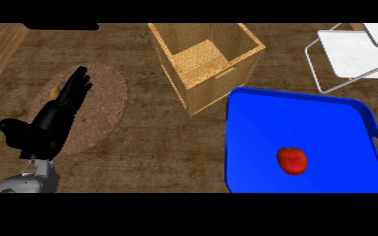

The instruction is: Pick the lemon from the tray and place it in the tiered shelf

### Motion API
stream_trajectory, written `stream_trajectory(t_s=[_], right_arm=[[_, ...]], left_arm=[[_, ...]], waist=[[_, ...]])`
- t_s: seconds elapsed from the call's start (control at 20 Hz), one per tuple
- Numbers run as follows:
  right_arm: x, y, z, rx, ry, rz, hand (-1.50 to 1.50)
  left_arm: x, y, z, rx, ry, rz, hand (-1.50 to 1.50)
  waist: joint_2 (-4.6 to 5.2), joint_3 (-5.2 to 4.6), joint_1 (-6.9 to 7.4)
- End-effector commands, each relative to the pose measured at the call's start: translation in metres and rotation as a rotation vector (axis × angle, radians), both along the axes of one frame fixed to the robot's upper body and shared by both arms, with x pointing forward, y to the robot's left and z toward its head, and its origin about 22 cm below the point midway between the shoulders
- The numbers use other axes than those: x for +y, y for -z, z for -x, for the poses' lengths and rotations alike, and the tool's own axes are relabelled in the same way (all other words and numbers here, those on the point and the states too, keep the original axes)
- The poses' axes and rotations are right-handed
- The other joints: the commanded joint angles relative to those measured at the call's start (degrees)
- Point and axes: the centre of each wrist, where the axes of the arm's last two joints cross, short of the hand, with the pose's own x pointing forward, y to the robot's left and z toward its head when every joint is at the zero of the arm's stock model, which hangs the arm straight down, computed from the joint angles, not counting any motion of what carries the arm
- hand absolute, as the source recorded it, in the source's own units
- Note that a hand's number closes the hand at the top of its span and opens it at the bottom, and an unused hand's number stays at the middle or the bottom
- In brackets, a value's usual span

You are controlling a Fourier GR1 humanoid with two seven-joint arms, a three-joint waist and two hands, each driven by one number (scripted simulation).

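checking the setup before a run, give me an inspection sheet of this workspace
surface: brown wooden counter, no spills seen
job's things: blue tray at the near right; white tiered shelf at the far right, partly out of view; no lemon plainly seen, only a small yellow patch beside the left robot hand, too hidden to identify
clutter: red fruit on the tray; open-topped woven basket in the middle; round woven mat at the left
robot hands: left robot hand open, fingers straight, over the mat; right not in view
cables: nothing seen
surroundings: nothing seen beyond the counter
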Motion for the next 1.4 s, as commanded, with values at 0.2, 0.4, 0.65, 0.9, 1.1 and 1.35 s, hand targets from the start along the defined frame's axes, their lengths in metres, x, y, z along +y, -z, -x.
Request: stream_trajectory(t_s=[0.2, 0.4, 0.65, 0.9, 1.1, 1.35], right_arm=[[-0.016, 0.016, -0.019, 0.245, -0.096, 0.117, 1.50], [-0.011, 0.020, -0.024, 0.363, -0.149, 0.172, 1.50], [-0.036, 0.033, -0.022, 0.424, -0.132, 0.149, 1.50], [-0.057, 0.054, -0.024, 0.348, 0.072, 0.063, 1.50], [-0.087, 0.049, -0.010, 0.182, 0.272, -0.015, 1.50], [-0.105, 0.062, -0.001, 0.587, 0.467, 0.556, -1.50]], left_arm=[[0.006, 0.004, 0.005, 0.008, 0.001, 0.016, 0.00], [0.008, -0.010, -0.003, -0.014, -0.016, 0.004, 0.00], [0.001, 0.006, -0.008, 0.012, -0.013, 0.001, 0.00], [0.008, -0.006, -0.001, 0.001, -0.008, 0.016, 0.00], [-0.001, 0.000, 0.003, -0.012, -0.018, 0.029, 0.00], [0.010, 0.003, -0.001, 0.003, -0.020, 0.008, 0.00]], waist=[[-0.04, -0.01, -0.13], [-0.19, -0.01, -0.46], [-0.19, 0.00, -0.83], [0.01, 0.03, -0.21], [0.11, 0.06, -0.33], [0.38, -0.19, -0.02]])
